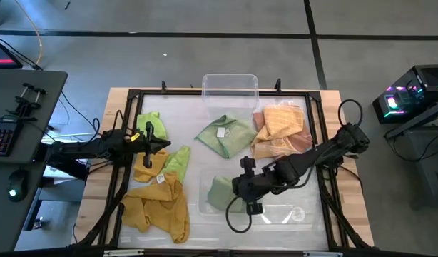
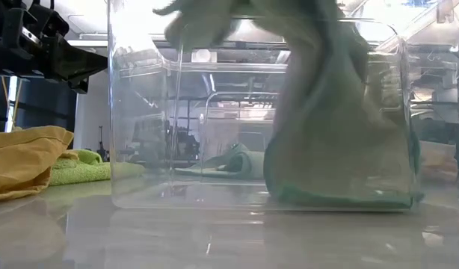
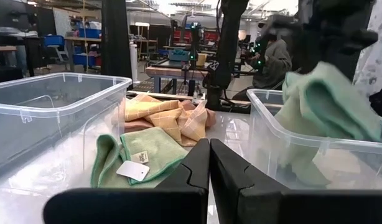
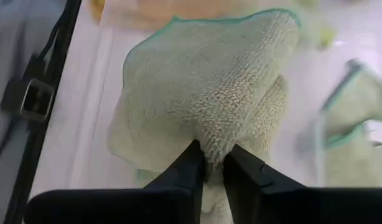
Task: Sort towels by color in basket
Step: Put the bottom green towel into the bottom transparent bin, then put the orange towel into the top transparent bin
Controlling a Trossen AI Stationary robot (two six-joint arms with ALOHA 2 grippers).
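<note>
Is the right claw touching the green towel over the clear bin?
Touching. The right wrist view shows the right claw with its fingers pinching a fold of the green towel.

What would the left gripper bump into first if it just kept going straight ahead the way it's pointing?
Probably the right arm, across the table straight ahead of the shut left gripper. The gripper would pass over the peach towels. Depth is hard to judge.
</note>
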